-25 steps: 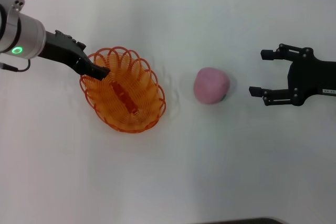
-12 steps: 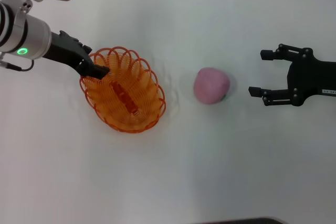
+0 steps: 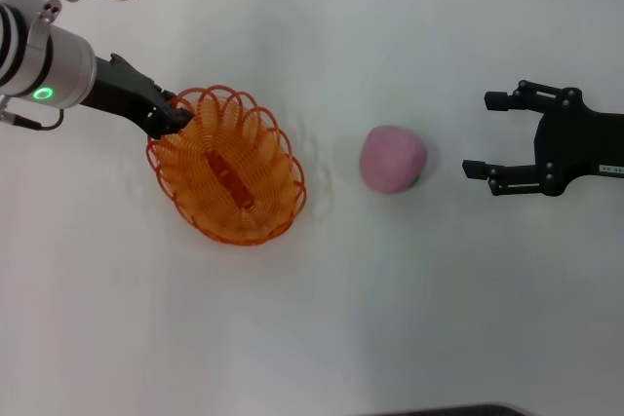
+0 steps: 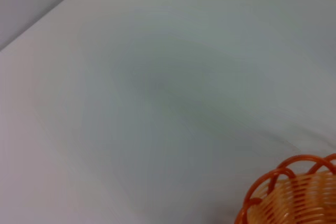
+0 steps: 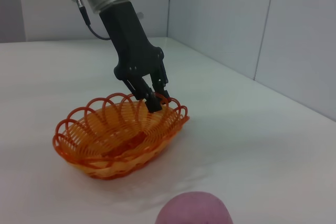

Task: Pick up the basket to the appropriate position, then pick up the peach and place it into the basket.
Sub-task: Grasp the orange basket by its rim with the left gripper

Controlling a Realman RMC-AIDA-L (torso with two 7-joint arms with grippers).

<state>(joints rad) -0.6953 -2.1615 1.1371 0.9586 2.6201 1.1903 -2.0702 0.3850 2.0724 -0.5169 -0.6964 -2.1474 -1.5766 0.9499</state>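
Observation:
The orange basket (image 3: 265, 229) sits on the white table at the left; its rim also shows in the left wrist view (image 4: 283, 179). My left gripper (image 3: 175, 119) is at the basket's far-left rim, its fingers a little apart, one on each side of the rim loops; the right wrist view shows this (image 5: 157, 100) over the basket (image 5: 105, 148). The pink peach (image 3: 392, 158) lies on the table to the right of the basket, apart from it, and at the lower edge of the right wrist view (image 5: 194, 211). My right gripper (image 3: 477, 134) stands open just right of the peach, not touching it.
White table top (image 3: 322, 319) all round. A pale wall (image 5: 252, 19) stands behind the table, and a dark edge shows at the table's near side (image 3: 439, 410).
My left gripper's fingertips have drawn back from inside the basket to its rim, up and to the left. The basket has barely shifted. Peach and right gripper have not moved.

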